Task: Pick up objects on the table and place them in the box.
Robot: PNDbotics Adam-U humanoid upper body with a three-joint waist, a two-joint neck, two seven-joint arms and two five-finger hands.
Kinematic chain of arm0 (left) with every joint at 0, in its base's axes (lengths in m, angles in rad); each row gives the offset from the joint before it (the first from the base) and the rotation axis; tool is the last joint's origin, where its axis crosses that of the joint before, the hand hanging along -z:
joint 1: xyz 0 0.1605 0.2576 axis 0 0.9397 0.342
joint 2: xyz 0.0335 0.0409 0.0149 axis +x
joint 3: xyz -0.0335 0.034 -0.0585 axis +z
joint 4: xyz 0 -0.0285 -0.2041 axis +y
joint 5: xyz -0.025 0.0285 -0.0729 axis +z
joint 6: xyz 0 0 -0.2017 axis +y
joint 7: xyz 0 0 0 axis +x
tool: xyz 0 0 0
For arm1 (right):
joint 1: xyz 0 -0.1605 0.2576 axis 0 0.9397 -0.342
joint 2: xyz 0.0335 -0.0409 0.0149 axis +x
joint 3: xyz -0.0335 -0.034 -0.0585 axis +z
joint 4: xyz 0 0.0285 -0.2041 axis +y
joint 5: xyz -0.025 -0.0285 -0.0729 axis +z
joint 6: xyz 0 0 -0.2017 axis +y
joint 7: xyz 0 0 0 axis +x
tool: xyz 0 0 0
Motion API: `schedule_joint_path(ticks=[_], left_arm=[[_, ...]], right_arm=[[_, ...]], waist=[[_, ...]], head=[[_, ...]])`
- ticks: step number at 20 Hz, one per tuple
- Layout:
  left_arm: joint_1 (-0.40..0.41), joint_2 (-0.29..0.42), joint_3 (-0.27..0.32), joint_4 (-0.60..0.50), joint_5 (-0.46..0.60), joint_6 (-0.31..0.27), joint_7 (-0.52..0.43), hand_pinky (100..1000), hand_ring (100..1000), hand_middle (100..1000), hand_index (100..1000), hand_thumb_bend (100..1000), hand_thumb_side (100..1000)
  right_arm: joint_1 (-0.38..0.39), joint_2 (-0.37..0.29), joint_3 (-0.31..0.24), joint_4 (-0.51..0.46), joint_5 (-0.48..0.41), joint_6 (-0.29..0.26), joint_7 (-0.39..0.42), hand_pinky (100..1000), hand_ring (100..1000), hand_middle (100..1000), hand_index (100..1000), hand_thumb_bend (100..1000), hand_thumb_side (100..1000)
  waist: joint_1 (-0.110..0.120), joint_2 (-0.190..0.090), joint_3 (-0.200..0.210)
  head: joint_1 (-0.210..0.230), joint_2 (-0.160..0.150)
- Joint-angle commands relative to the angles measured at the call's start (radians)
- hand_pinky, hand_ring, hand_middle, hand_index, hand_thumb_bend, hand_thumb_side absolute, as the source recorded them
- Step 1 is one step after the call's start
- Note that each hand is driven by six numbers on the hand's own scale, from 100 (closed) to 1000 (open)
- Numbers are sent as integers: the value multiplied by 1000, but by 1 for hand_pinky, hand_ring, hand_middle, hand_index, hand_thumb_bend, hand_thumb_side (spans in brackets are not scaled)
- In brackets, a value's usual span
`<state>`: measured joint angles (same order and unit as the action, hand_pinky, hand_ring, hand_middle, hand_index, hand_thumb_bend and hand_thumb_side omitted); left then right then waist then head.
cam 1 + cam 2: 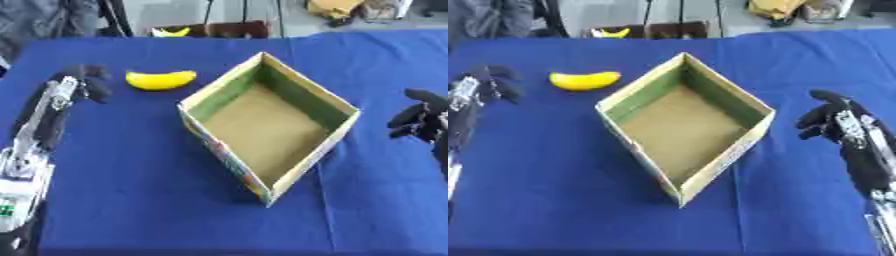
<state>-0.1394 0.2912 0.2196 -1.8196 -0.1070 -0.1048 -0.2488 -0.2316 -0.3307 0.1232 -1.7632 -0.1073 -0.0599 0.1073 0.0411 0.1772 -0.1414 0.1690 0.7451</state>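
A yellow banana [160, 80] lies on the blue tablecloth, just left of the open cardboard box [302, 165]. The box stands in the middle of the table, turned corner-on, and nothing shows inside it. My left hand [86, 80] hangs a short way left of the banana, apart from it, its fingers curled downward and holding nothing. My right hand [826, 117] hovers to the right of the box, its fingers also curled and holding nothing.
The blue cloth [131, 200] covers the whole table. Beyond the far edge stand a dark crate with another yellow thing [172, 32] in it and some clutter on the floor.
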Motion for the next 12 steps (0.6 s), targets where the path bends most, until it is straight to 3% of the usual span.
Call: schedule_joint_path(ticks=[1,6,9,10,11,12], left_arm=[[-5,34,13,-16,-26,-6,-18,583,604,666,770,100,889],[-5,36,15,-14,-66,-10,-44,586,608,670,772,125,812],[-5,41,14,-15,-87,-15,-68,603,624,685,789,485,745],[-5,43,15,-15,-98,-19,-80,606,627,688,792,522,735],[-4,46,15,-15,-111,-23,-92,614,636,696,800,622,712],[-4,49,17,-15,-124,-27,-104,616,638,697,801,648,706]], right_arm=[[-10,-12,-7,-15,-4,-2,2,555,609,541,855,100,851],[-11,-12,-7,-16,-4,-2,3,555,609,541,855,100,847],[-10,-12,-7,-15,-4,-2,3,555,609,541,855,100,847],[-10,-12,-6,-15,-4,-2,3,555,609,541,855,100,847],[-10,-12,-6,-15,-4,-2,3,555,609,541,855,100,846],[-11,-12,-6,-15,-5,-2,3,555,609,541,855,100,846]], waist=[[-1,-14,-1],[-1,-15,0],[-2,-16,0],[-2,-16,0],[-2,-16,0],[-2,-16,0]], head=[[2,-9],[3,-8],[3,-9],[2,-10],[2,-9],[2,-9]])
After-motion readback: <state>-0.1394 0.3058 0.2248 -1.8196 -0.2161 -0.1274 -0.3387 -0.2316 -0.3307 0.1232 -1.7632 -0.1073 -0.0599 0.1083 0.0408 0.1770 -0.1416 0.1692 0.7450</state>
